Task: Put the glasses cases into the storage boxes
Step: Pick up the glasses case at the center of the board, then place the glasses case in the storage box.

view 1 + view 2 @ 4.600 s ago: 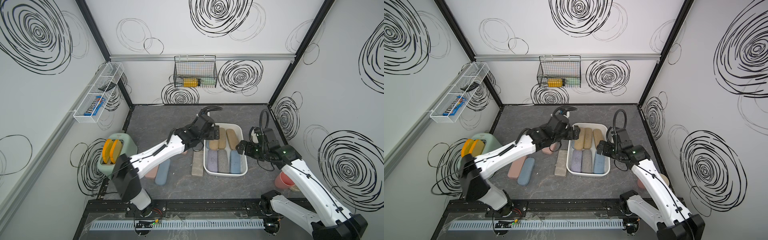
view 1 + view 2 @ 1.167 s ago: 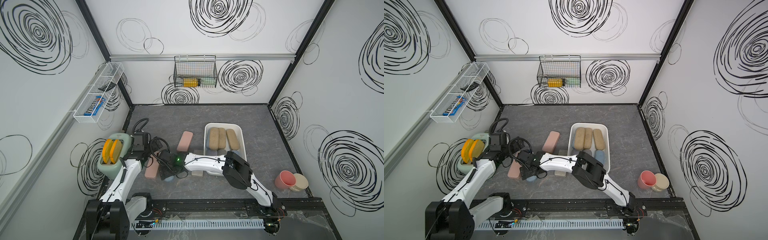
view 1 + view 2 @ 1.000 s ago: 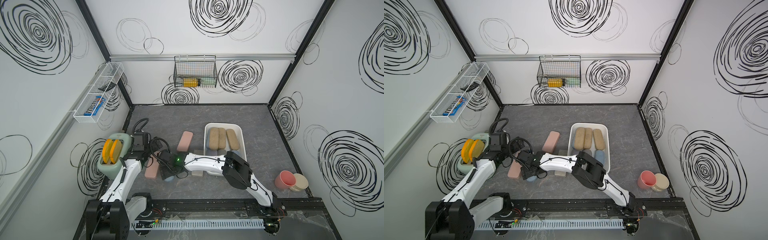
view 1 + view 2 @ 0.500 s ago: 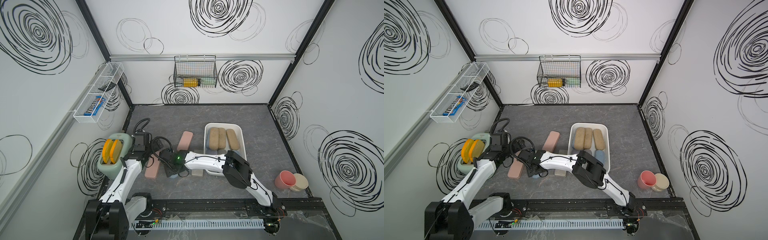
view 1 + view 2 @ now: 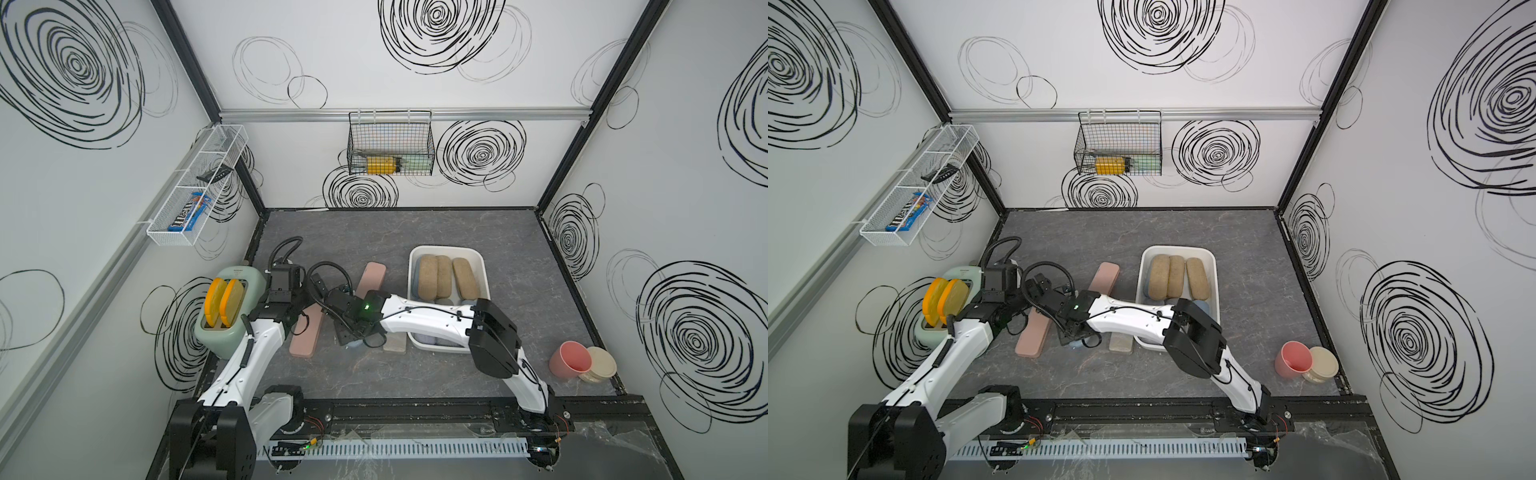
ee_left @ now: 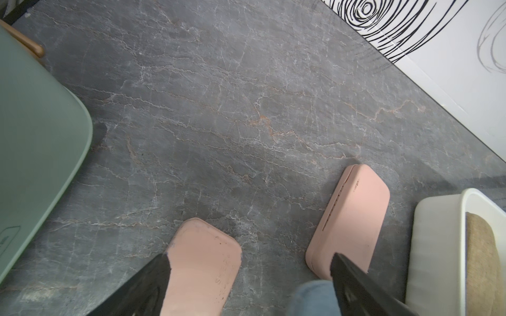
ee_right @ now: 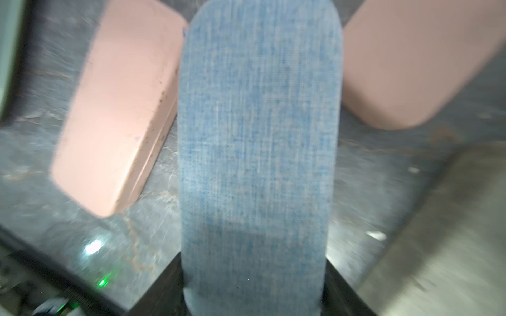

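— Where's the right arm (image 5: 428,322)?
— Stretched low across toward the left arm (image 5: 257,349), with the right gripper (image 7: 253,287) pointing down, fingers closed against both long sides of a blue glasses case (image 7: 257,136).
— And the left arm?
— Bent forward, its left gripper (image 6: 249,260) just beside the right gripper, fingers spread wide, empty.

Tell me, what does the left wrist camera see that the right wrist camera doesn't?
Only the left wrist view: the white bin holding a tan case and a swirl-painted wall. Only the right wrist view: the blue case at full length, gripped between the right jaws, and a small green light. Both: the green toaster, two pink cases, some of the blue case and the grey table.
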Robot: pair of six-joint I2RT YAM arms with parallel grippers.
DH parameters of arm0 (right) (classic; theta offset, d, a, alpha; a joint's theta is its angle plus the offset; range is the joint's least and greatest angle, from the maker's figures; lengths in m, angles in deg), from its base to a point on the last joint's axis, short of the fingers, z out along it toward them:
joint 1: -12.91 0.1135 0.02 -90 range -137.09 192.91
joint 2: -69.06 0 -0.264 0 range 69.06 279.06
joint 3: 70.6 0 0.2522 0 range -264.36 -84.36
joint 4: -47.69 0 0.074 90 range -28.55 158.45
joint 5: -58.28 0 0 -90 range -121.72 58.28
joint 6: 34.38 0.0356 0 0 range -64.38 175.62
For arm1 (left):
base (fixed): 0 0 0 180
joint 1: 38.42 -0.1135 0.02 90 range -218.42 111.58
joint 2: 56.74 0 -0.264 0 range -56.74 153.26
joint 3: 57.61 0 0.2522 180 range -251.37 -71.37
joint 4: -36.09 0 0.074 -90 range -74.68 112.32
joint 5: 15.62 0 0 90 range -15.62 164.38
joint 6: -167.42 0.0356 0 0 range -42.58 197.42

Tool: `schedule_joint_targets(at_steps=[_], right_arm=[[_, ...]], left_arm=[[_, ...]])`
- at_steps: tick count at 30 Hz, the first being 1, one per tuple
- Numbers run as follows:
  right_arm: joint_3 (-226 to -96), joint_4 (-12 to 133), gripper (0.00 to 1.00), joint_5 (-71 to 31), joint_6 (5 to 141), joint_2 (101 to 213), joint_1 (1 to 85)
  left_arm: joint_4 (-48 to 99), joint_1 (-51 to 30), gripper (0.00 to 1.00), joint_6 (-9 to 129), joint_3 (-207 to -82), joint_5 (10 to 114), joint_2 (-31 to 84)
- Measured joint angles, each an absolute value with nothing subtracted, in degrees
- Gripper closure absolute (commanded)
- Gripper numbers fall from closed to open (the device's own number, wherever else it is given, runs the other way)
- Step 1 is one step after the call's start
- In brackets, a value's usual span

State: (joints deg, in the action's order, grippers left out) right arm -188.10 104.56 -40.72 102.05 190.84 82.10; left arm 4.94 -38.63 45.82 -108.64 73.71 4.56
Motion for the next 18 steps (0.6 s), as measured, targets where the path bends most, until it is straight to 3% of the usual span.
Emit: schedule_joint_targets(at_steps=[9, 18], right_arm=[[-173.15, 104.47, 0.49, -42.25, 102.16, 168.76, 74.06], [-159.91, 102.55, 0.49, -41.09, 97.20, 160.15, 54.60]], left_arm=[[5.35, -36.71, 0.04, 46.17, -108.64, 72.33, 4.73], [6.40, -28.84, 0.04, 47.66, -108.64, 68.64, 7.92]])
